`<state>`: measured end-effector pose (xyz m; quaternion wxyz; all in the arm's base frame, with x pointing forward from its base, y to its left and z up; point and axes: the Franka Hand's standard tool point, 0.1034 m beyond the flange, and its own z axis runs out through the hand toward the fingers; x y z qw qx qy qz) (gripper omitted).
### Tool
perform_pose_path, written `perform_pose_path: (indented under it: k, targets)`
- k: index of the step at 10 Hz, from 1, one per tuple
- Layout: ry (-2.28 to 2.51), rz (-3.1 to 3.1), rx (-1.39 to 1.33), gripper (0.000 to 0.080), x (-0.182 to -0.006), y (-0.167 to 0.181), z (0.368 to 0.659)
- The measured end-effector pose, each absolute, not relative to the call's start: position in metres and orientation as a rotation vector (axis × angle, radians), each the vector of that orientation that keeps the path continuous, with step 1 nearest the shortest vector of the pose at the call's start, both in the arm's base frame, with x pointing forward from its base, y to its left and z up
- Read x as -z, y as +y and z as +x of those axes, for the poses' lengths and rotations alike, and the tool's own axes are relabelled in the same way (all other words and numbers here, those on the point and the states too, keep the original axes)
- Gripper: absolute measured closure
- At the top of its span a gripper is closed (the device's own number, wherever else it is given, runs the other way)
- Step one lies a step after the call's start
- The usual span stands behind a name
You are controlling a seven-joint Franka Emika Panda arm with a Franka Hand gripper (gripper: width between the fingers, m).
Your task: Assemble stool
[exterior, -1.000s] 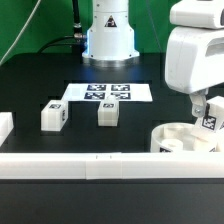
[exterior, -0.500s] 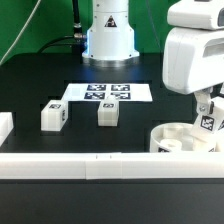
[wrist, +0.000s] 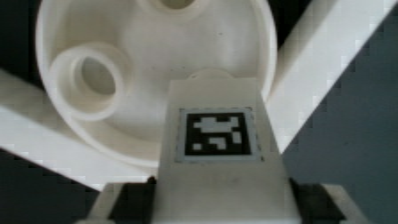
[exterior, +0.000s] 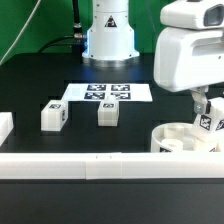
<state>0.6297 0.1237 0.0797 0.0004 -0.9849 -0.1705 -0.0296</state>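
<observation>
Gripper (wrist: 217,203): you have it clenched on 1 tagged leg (wrist: 217,130), a finger (wrist: 125,203) at each side, tag toward the wrist camera.
Tagged leg: at the exterior view's right, over the seat (exterior: 178,140); contact cannot be told.
Seat: round white disc, ringed socket (wrist: 89,72) showing near the leg's end.
First loose leg (exterior: 54,115), second loose leg (exterior: 107,112): apart on the black table (exterior: 40,85), near the marker board (exterior: 108,92).
Border rail (exterior: 100,165): along the front.

No legible text or numbers. Coded square tags mark the marker board (exterior: 108,92), two legs (exterior: 54,115) (exterior: 108,112) beside it, and a third leg (wrist: 221,135).
</observation>
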Motion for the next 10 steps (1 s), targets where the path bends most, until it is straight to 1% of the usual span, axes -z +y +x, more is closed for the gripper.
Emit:
perform_pose_path:
  k: [1, 3, 5, 7, 10]
  targets:
    - [-0.283, -3.115, 0.123, 0.0462, -0.0792, 0.1229, 0.629]
    - [0.05, -3.122, 0.14, 0.0462, -0.0789, 0.122, 0.6288]
    - [0.545, -3.077, 0.141, 0.0462, -0.0783, 0.121, 0.6276]
    - [0.835, -3.004, 0.136, 0.0462, -0.0781, 0.1191, 0.6276]
    - [1.105, -2.902, 0.122, 0.0462, -0.0777, 0.117, 0.6273]
